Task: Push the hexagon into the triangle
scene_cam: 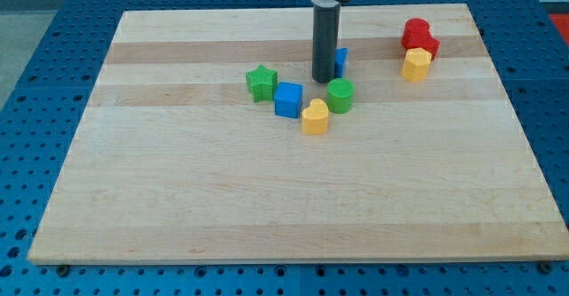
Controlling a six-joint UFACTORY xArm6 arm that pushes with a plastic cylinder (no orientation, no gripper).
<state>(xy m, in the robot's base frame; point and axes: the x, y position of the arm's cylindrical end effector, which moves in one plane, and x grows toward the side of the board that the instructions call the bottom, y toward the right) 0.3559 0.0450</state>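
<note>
Beside my tip point(325, 80) (no pincer fitted, state untellable), the half-hidden blue block point(340, 61) risks being shoved astray.

My tip point(323, 80) stands just left of a blue block point(340, 61), just behind and left of the green hexagon point(340, 95). Nearby: green star point(261, 83), blue cube point(287, 100), yellow heart point(315, 117). Far right: 2 red blocks point(419, 37), 1 yellow block point(416, 64).

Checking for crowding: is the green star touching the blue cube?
Yes: no bare board shows between the green star and the blue cube beside it.
</note>
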